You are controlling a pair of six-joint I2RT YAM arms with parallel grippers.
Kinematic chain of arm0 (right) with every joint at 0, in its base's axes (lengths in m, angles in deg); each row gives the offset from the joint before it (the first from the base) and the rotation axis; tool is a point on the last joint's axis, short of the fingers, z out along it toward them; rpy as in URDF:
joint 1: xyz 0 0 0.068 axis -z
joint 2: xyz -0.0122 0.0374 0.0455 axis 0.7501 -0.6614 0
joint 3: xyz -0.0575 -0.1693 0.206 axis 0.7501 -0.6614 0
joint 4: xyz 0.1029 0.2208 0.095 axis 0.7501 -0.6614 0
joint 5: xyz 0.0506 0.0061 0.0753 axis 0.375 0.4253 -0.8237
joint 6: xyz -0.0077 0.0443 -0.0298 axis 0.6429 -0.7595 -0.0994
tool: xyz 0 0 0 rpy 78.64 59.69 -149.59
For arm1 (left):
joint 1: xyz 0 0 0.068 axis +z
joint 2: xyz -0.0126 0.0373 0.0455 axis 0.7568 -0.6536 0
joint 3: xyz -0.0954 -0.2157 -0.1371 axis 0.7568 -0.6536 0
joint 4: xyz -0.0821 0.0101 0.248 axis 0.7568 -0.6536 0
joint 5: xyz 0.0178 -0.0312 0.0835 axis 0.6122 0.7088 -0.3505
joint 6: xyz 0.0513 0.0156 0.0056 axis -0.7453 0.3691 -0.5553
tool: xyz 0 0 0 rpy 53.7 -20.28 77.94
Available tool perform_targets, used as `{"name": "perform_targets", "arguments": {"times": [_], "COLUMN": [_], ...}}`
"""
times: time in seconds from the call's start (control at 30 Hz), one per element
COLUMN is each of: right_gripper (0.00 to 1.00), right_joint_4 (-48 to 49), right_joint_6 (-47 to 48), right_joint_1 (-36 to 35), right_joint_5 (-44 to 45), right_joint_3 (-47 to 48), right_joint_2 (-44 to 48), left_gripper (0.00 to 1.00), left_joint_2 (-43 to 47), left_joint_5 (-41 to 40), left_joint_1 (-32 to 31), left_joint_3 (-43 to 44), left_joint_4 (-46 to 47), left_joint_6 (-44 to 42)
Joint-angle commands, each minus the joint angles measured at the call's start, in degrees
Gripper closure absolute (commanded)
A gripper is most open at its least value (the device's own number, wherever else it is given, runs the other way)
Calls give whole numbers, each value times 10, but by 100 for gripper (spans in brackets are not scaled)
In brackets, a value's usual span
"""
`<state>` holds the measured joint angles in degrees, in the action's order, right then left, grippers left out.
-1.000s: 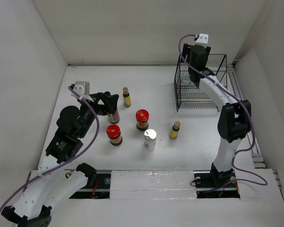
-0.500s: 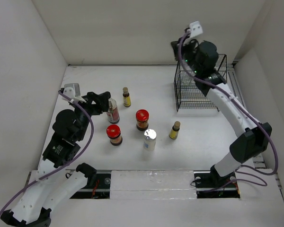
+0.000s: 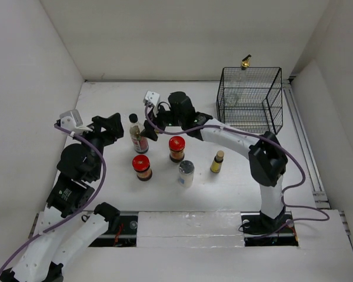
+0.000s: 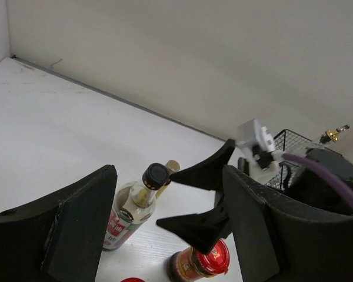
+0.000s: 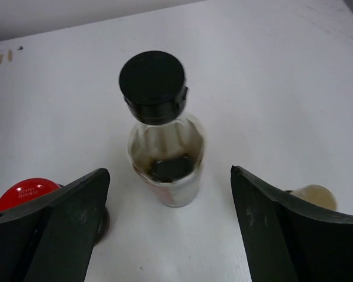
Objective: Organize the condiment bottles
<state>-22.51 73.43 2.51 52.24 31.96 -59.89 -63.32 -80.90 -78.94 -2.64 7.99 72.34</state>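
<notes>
The dark red-labelled, black-capped bottle (image 3: pixel 139 136) stands upright left of centre. My left gripper (image 3: pixel 117 129) is open and empty, just left of it; the bottle (image 4: pixel 131 207) shows between its fingers but farther off. My right gripper (image 3: pixel 150 126) is open and empty on the bottle's right, facing it (image 5: pixel 165 154). The tall clear gold-spouted bottle (image 3: pixel 241 82) stands in the black wire basket (image 3: pixel 270 111). Two red-lidded jars (image 3: pixel 176 147) (image 3: pixel 142 167), a silver-lidded jar (image 3: pixel 186 172) and a yellow brown-capped bottle (image 3: pixel 217 161) stand mid-table. The other yellow bottle shows only as a tan cap (image 5: pixel 315 197).
White walls close in the table on the left, back and right. The right arm's forearm (image 3: pixel 223 132) stretches low across the table above the far red-lidded jar and the yellow bottle. Its elbow (image 3: pixel 265 158) is to the right of them.
My right arm left the clear bottle in the basket and swung left and down to the dark bottle. My left gripper drew back to the left, off the dark bottle.
</notes>
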Motion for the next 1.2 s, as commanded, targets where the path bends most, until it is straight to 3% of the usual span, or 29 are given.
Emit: {"name": "perform_targets", "arguments": {"times": [0.0,0.37,0.43,0.57,0.6,0.63,0.9,1.17], "right_gripper": [11,16,23,58,73,81,92,97], "right_joint_4": [25,84,102,151,176,219,336,398], "right_joint_6": [13,-29,-45,-72,-82,-99,-173,-306], "right_joint_1": [-8,-25,-30,-30,-30,-30,-12,104], "right_joint_5": [-35,4,4,4,10,17,61,44], "right_joint_3": [53,146,151,142,117,108,95,60], "right_joint_2": [-7,-111,-120,-120,-113,-97,4,117], "left_gripper": [32,30,30,30,30,30,30,30], "left_joint_2": [8,14,14,19,19,19,19,19], "left_joint_5": [-16,5,5,10,10,10,10,15], "left_joint_1": [2,2,2,2,2,2,2,2], "left_joint_3": [-6,-6,-6,-6,-6,-6,-6,-11], "left_joint_4": [20,27,27,27,27,27,27,27], "left_joint_6": [7,-5,-5,-5,-5,-5,-5,-5]}}
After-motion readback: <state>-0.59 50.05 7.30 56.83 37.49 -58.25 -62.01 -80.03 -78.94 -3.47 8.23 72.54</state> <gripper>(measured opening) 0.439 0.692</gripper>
